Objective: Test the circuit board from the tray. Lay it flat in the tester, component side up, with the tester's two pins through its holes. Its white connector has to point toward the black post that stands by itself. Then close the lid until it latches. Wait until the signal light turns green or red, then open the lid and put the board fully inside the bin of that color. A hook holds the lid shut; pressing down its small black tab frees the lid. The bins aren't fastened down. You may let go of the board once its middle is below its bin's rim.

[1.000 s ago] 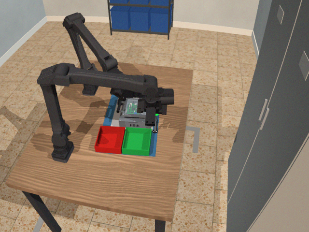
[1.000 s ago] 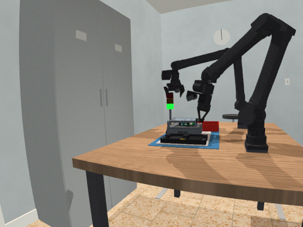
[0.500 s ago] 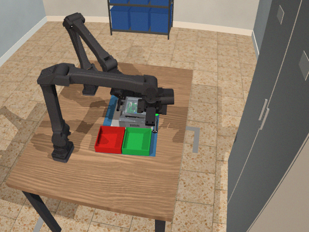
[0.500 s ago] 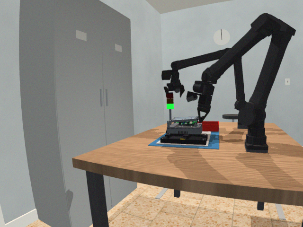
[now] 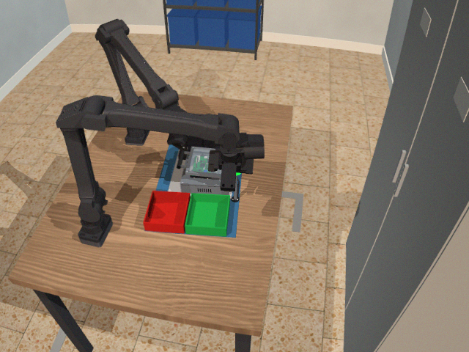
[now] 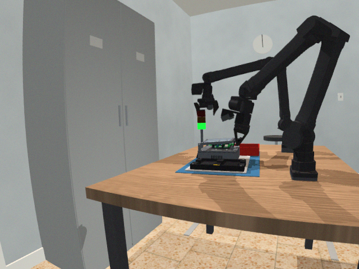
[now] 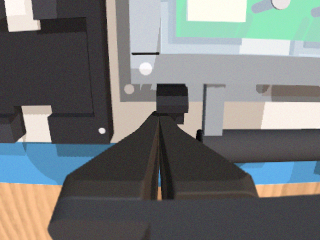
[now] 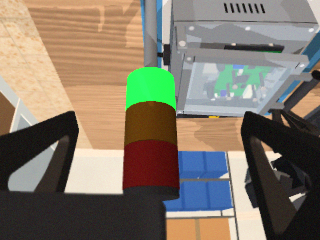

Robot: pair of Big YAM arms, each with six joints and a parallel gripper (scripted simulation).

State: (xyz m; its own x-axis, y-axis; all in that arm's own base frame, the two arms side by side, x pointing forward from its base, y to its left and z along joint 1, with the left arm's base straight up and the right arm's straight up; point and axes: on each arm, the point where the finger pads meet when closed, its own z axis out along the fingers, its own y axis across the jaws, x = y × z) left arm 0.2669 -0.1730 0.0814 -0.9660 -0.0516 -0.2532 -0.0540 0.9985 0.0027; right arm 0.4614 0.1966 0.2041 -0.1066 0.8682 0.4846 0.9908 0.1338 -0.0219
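Both outer views put my closed, unladen left end effector (image 5: 179, 166) (image 6: 237, 144) (image 7: 159, 114) (image 8: 276, 111) nearer the board (image 5: 200, 163) (image 6: 220, 145) (image 7: 270, 25) (image 8: 240, 80), which lay under the lid (image 6: 217, 141) (image 7: 225, 65) (image 8: 245, 57). The left wrist view set the black tab (image 7: 171, 98) just beyond my fingertips; contact, I couldn't tell. In the right wrist view, my right end effector (image 5: 231, 192) (image 6: 205, 109) (image 8: 159, 120) gaped.

A workshop or lab: tall cabinets (image 5: 401, 159) (image 6: 95, 115), shelved blue bins (image 5: 212, 29) (image 8: 205, 194), wooden worktable (image 5: 151, 273) (image 6: 174, 185).

Big gray cupboards (image 5: 382, 212) (image 6: 87, 139) stand near the wooden table, a round white clock (image 6: 262, 43) hangs on the wall, and blue boxes (image 5: 213, 29) (image 8: 202, 194) sit together on a dark shelf rack (image 5: 165, 30).
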